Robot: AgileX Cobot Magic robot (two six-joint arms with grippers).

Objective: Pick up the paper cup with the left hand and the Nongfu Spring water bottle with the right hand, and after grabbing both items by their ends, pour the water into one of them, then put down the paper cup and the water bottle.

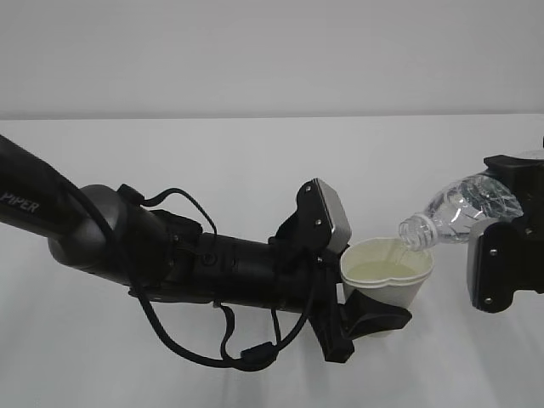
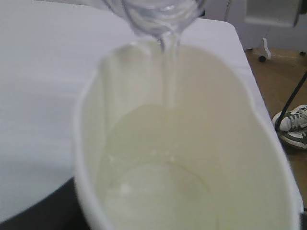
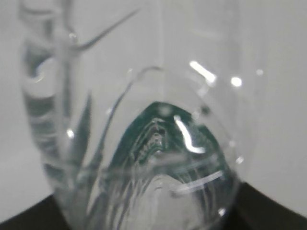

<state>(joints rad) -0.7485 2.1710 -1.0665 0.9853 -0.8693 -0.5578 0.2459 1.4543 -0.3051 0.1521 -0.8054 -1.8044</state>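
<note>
My left gripper (image 1: 365, 314) is shut on the white paper cup (image 1: 393, 289) and holds it above the table. The cup fills the left wrist view (image 2: 192, 143), with water (image 2: 153, 187) pooled in its bottom. My right gripper (image 1: 497, 259) is shut on the clear Nongfu Spring water bottle (image 1: 463, 211), tilted with its open mouth (image 1: 414, 231) over the cup's rim. A thin stream of water (image 2: 169, 62) runs from the mouth into the cup. In the right wrist view the bottle (image 3: 144, 143) fills the frame, its green label seen through the plastic. Both grippers' fingers are mostly hidden.
The white table (image 1: 212, 153) stretches behind both arms to a plain white wall. In the left wrist view the table's right edge (image 2: 242, 48) drops to a brown floor with a shoe (image 2: 292, 127) and a caster leg (image 2: 263, 50).
</note>
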